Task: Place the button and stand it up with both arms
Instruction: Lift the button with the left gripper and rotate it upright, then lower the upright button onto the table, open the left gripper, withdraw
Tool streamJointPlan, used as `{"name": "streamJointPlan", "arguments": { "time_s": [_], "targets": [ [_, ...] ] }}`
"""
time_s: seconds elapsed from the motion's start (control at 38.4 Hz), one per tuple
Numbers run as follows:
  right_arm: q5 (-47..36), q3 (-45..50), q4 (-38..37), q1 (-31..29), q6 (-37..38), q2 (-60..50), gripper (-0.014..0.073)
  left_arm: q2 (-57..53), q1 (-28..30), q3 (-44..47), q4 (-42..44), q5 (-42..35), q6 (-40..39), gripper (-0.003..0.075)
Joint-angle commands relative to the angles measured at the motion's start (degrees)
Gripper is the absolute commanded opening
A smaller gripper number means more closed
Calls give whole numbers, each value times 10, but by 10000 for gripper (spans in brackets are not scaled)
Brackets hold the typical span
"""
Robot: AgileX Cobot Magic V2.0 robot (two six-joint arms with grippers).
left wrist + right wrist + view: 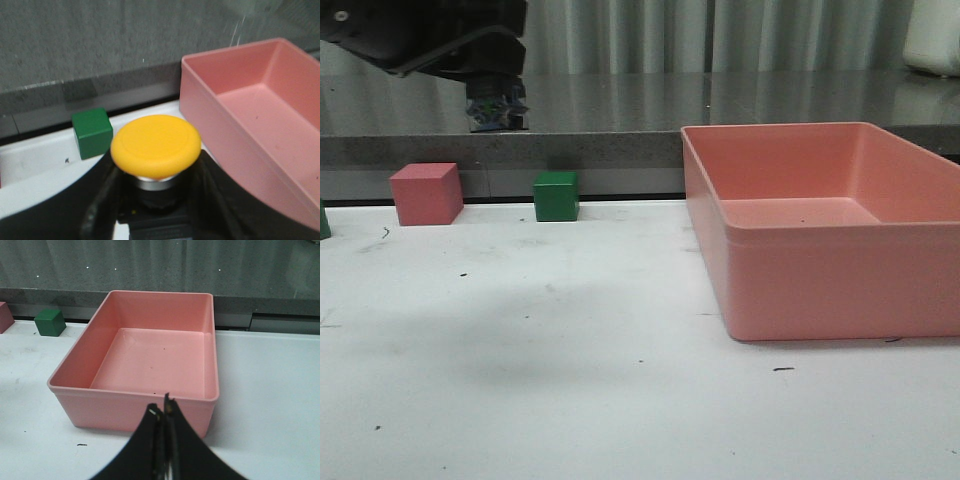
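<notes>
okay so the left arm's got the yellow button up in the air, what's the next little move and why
Probably lower the left gripper toward the bare white table beside the pink bin. It grips the button by its base, and in the front view it hangs high above the table. The right gripper, shut and empty, hangs near the bin.

Light is soft, cool and even, apparently from overhead, with a greenish-grey cast on the white table. A broad, faint shadow lies across the table in the front view. The grey ledge behind shows pale vertical reflections. The left wrist view is slightly soft; the yellow button cap is fairly clear, the pink bin and green cube blurred. The right wrist view is sharper, the fingertips dark silhouettes
</notes>
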Motion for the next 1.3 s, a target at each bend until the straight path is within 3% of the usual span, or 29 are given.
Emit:
{"name": "streamJointPlan", "arguments": {
  "time_s": [0.0, 0.16, 0.5, 0.76, 1.28],
  "targets": [
    [-44, -14, -6, -2, -6, 5, -68, -40, 13, 47, 0, -188, -5, 136],
    [-44, -14, -6, -2, -6, 5, -68, -32, 36, 104, 0, -266, -5, 136],
    [-44, -14, -6, -2, -6, 5, -68, 74, 79, 118, 0, -280, -3, 136],
    [-44, -14, -6, -2, -6, 5, -68, 183, 89, 118, 0, -394, 32, 138],
    [-44, -14, -6, -2, -6, 5, -68, 263, 89, 118, 0, -418, 48, 139]
  ]
}}
